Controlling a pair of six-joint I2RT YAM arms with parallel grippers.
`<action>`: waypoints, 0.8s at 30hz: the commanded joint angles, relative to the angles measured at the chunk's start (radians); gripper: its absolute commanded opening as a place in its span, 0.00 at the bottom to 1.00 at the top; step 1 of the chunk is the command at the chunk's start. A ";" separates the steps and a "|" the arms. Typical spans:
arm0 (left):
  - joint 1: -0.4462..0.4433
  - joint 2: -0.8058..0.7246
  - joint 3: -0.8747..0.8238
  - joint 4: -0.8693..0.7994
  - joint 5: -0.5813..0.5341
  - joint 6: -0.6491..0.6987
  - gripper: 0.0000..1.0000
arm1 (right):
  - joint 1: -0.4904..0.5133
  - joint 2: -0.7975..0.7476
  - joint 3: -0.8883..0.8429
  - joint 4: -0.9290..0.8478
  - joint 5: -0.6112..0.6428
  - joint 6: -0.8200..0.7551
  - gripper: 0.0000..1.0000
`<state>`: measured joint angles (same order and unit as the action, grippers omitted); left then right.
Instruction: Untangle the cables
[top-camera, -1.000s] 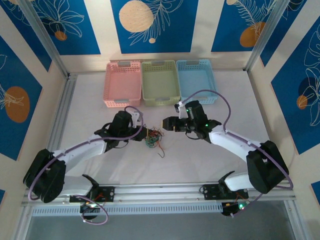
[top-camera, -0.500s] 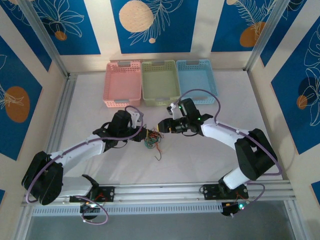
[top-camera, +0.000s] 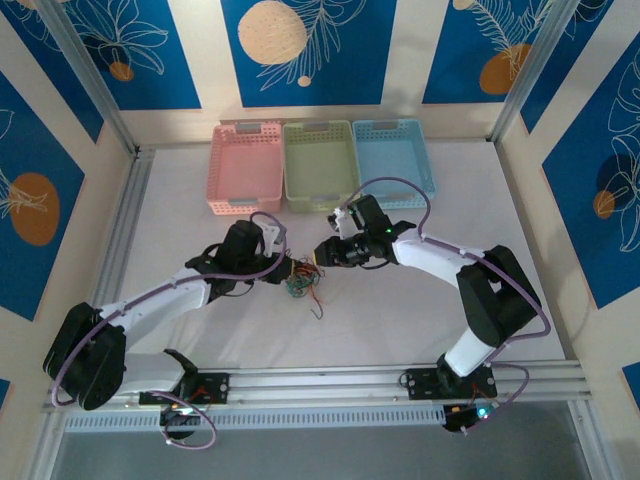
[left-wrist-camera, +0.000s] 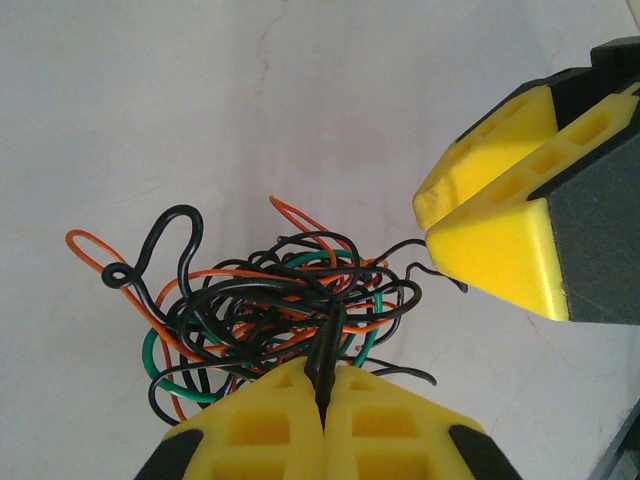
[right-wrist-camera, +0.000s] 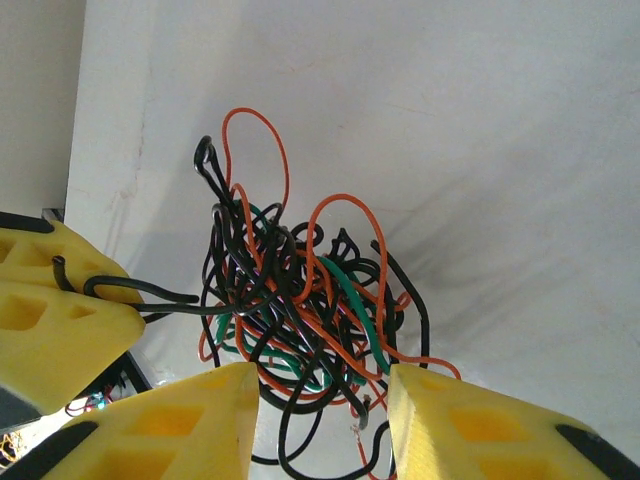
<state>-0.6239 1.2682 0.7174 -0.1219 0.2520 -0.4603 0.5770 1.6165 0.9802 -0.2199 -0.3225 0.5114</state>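
Observation:
The cables (top-camera: 300, 284) form a small knot of thin black, green and red-orange wires on the white table. In the left wrist view the tangle (left-wrist-camera: 270, 300) sits just ahead of my left gripper (left-wrist-camera: 323, 385), which is shut on a black wire running into the knot. My right gripper (right-wrist-camera: 320, 375) is open, its yellow fingers either side of the near edge of the cables (right-wrist-camera: 300, 290). In the top view the left gripper (top-camera: 283, 270) and the right gripper (top-camera: 322, 255) flank the knot closely. The left gripper's fingers (right-wrist-camera: 55, 325) show at the left of the right wrist view.
Three baskets stand in a row at the back: pink (top-camera: 245, 165), green (top-camera: 320, 162) and blue (top-camera: 393, 160). A loose wire end (top-camera: 319, 310) trails toward the front. White table surface (top-camera: 400, 320) spreads around the knot.
My right gripper has moved left and slightly toward the front, closing in on the tangle. The left gripper has kept its hold and barely moved.

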 joint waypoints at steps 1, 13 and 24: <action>0.003 -0.023 0.043 -0.023 -0.015 0.029 0.00 | 0.009 0.009 0.031 -0.024 -0.030 -0.020 0.39; 0.004 -0.017 0.048 -0.021 -0.010 0.027 0.00 | 0.030 0.037 0.063 -0.058 -0.012 -0.036 0.33; 0.005 -0.024 0.054 -0.028 -0.013 0.028 0.00 | 0.044 0.057 0.090 -0.088 0.000 -0.047 0.28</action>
<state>-0.6239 1.2682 0.7334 -0.1436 0.2417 -0.4599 0.6155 1.6489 1.0405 -0.2787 -0.3180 0.4843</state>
